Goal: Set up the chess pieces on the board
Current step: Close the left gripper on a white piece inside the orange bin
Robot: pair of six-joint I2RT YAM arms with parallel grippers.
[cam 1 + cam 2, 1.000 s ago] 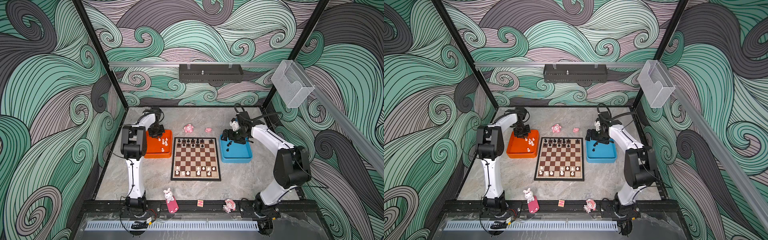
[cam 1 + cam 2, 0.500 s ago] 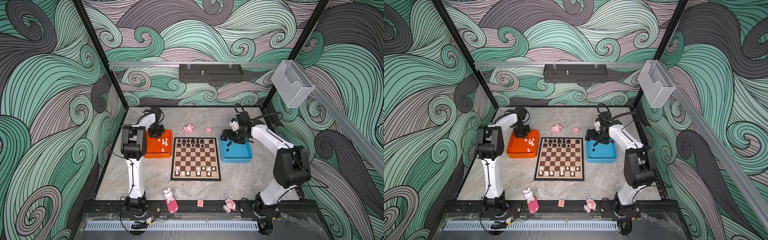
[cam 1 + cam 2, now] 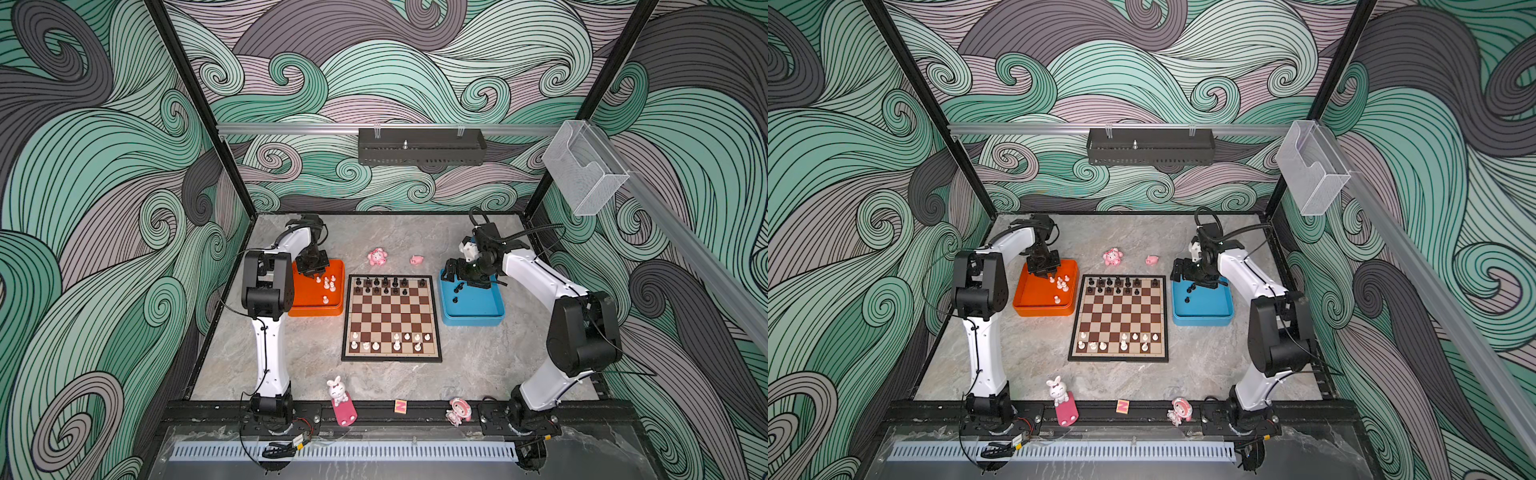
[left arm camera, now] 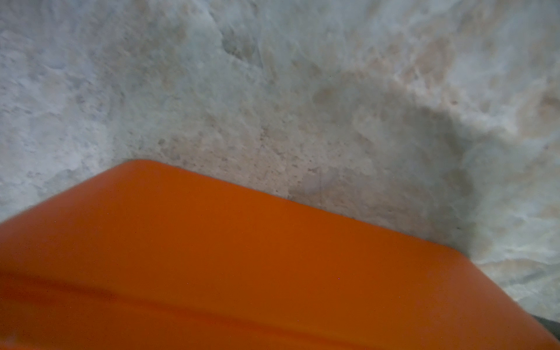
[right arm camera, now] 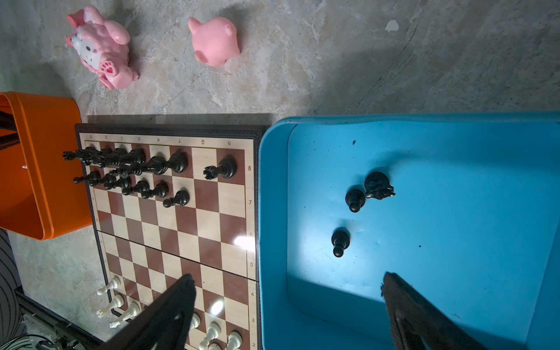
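The board [image 3: 390, 318] lies mid-table. Black chess pieces [image 3: 386, 284] fill most of its two far rows, and white ones [image 3: 395, 338] stand along its near rows. More white pieces [image 3: 328, 284] stand in the orange tray [image 3: 316, 309]. Three black ones [image 5: 354, 200] are in the blue tray [image 5: 454, 242]. My left gripper [image 3: 313, 272] is low over the orange tray's far part, beside the white pieces. Its jaws are hidden, and the left wrist view shows only the tray wall [image 4: 242, 257] and the table top. My right gripper [image 5: 288, 291] stands open and empty astride the blue tray's board-side wall.
Two pink figurines [image 3: 377, 257] [image 3: 416, 260] lie beyond the board. A bunny figure on a pink stand [image 3: 340, 395], a small letter block [image 3: 400, 406] and a pink doll [image 3: 458, 411] sit at the front rail. The enclosure walls stand close behind both trays.
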